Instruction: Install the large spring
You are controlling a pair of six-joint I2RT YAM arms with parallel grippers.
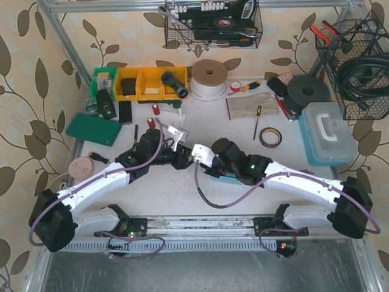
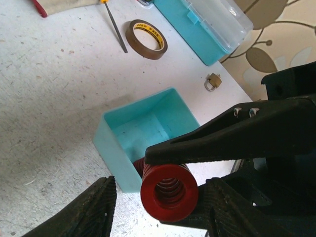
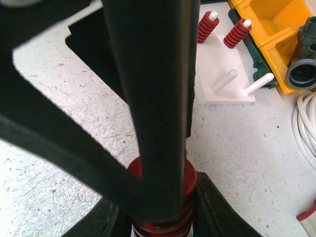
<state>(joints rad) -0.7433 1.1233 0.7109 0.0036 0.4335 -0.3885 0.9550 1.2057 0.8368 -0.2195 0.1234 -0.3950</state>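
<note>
Top external: finds left gripper (image 1: 181, 159) and right gripper (image 1: 198, 159) nose to nose mid-table, hides what sits between. Left wrist: shows red spring (image 2: 169, 191) above teal box (image 2: 138, 104), clamped by right gripper, left fingers (image 2: 94, 210) spread either side. Right wrist: adds white peg board (image 3: 213, 59) beyond.

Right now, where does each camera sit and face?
Top external: above and behind, looking down at the table; left arm and right arm show.
Left wrist: on its arm, faces teal bin; left tool flanks red spring.
Right wrist: on its arm, faces the white peg board; right tool clamps the spring.
Shared: both wrists see the spring.
</note>
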